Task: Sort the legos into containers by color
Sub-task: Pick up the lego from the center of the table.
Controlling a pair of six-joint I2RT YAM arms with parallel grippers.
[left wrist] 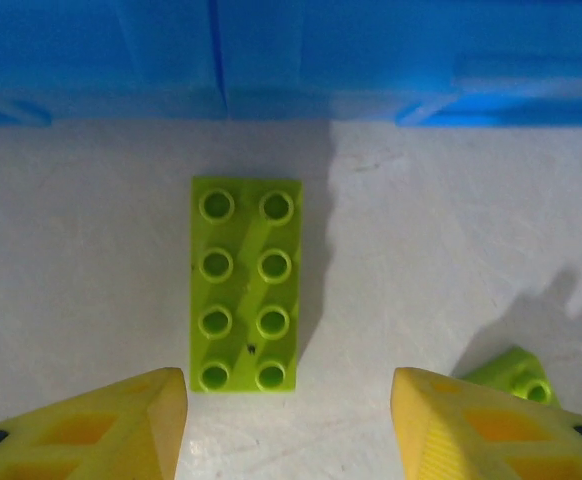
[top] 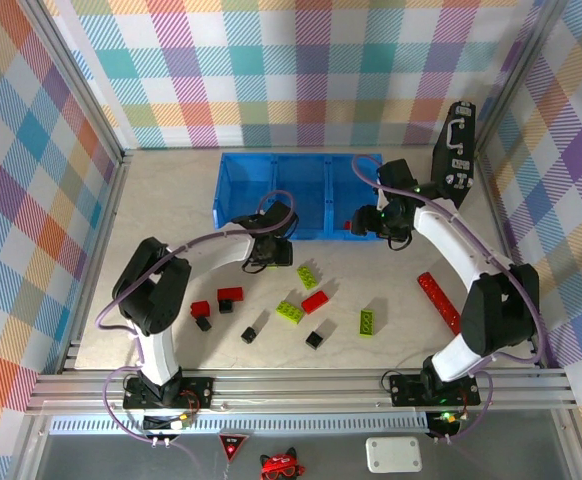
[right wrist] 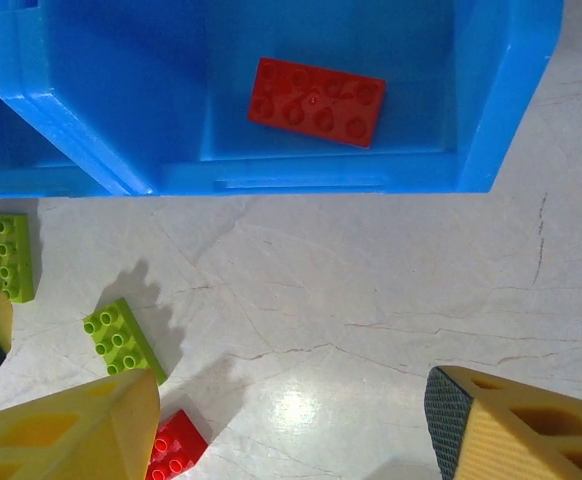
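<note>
The blue bin stands at the back of the table with three joined compartments. A red lego lies in its right compartment. My left gripper is open and low over the table just in front of the bin, and a lime lego lies flat ahead of its fingertips, slightly left of centre. My right gripper is open over bare table near the bin's right front corner. More legos lie loose: lime, red, lime, lime, black, red.
A long flat red strip lies on the right, beside my right arm. A tall black case stands at the back right corner. Small black bricks and two red ones lie near the front left. Metal rails edge the table.
</note>
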